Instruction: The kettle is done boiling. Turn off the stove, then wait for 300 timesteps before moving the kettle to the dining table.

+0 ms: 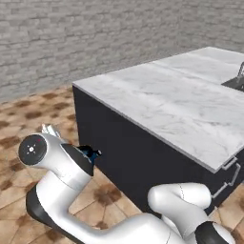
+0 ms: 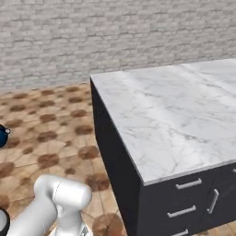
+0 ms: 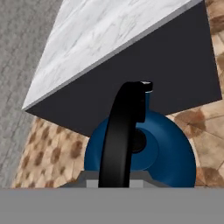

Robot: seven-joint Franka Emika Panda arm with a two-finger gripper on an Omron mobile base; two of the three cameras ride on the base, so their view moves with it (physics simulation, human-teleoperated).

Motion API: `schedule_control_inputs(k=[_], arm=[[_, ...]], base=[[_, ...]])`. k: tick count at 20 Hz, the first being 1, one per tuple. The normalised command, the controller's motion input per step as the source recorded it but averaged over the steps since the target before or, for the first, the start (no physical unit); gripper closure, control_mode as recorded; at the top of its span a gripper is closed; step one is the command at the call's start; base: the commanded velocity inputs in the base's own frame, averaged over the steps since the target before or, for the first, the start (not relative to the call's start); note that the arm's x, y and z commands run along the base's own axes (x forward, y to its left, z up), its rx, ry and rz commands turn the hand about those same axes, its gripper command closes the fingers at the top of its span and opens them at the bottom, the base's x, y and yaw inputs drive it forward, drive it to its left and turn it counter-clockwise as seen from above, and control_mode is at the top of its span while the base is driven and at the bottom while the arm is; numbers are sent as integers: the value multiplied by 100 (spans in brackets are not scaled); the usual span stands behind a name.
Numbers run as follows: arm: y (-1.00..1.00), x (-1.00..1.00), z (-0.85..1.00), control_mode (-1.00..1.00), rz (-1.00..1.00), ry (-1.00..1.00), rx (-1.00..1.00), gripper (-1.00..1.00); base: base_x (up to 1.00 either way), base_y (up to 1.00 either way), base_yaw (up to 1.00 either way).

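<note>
The dark-blue kettle (image 3: pixel 144 153) hangs in the air over the tiled floor, just short of the dining table's dark side wall. Its black arched handle (image 3: pixel 122 131) runs down into my gripper (image 3: pixel 117 180), which is shut on it. A sliver of the kettle (image 1: pixel 90 153) peeks out behind my arm's wrist, and it also sits at the left edge of the right base view (image 2: pixel 2 136). The dining table (image 1: pixel 157 95), an island with a white marble top (image 2: pixel 175 115), stands to the kettle's right, its top (image 3: pixel 109 30) higher than the kettle. The stove is out of view.
A sink with a faucet (image 1: pixel 238 78) is set in the island's far right end. Drawers with metal handles (image 2: pixel 189 184) line the island's near face. A grey brick wall (image 2: pixel 115 32) runs behind, with brown tiled floor (image 2: pixel 46 133) to the island's left.
</note>
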Motion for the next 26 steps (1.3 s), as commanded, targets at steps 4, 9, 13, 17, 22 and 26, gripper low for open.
schedule_control_inputs(k=[4,9,13,17,22,26], arm=[[0,0,0,100,0,0,0,100],[0,0,0,100,0,0,0,100],[0,0,0,100,0,0,0,100],[0,0,0,100,0,0,0,100],[0,0,0,100,0,0,0,100],[0,0,0,100,0,0,0,100]], base=[[35,76,-43],[41,80,-42],[44,83,-40],[48,83,-40],[50,84,-39],[51,84,-39]])
